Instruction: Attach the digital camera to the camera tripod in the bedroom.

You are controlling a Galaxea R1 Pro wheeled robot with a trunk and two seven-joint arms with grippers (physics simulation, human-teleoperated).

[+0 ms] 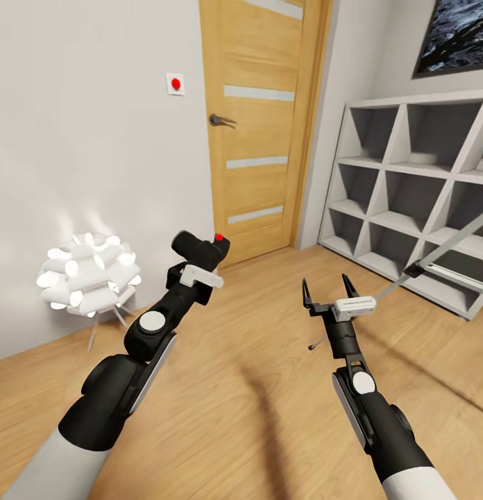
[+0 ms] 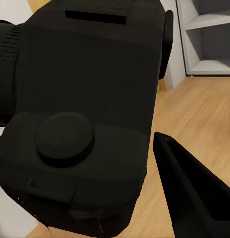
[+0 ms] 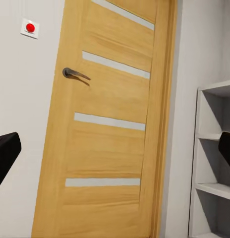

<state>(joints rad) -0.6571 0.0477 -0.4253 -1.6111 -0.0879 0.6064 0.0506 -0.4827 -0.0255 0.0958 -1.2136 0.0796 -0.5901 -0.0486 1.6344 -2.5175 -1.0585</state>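
Digital camera (image 1: 200, 248) first: you have it up in your left end effector (image 1: 197, 272), carried above the wooden floor (image 1: 255, 389) at the left of the head view, red button on top. Further left, near the wall, a white petal-shaped floor lamp (image 1: 87, 274) glows on thin legs; keep the left arm from swinging that way. In the left wrist view the camera's black body (image 2: 80, 114) sits tight against the lens with one dark finger (image 2: 194, 198) beside it, so the grip looks closed on the body, though where the opposite finger touches is hidden. Carrying it raised and forward like this probably keeps it off your trunk while you travel.

Moving right, the oak door (image 1: 259, 125) with frosted strips stands shut, a small switch plate with a red dot (image 1: 175, 84) on the wall beside it. Your right end effector (image 1: 330, 293) is spread wide and has nothing in it, aimed at that door, likely kept free to steady the mount later.

At the far right, a slanting silver-white bar with a black joint (image 1: 446, 253) runs in front of the grey cube shelving (image 1: 415, 194). You can reasonably take it for part of the camera tripod, though its head is out of frame. My read: turn right to bring the tripod into view before you offer the camera up.
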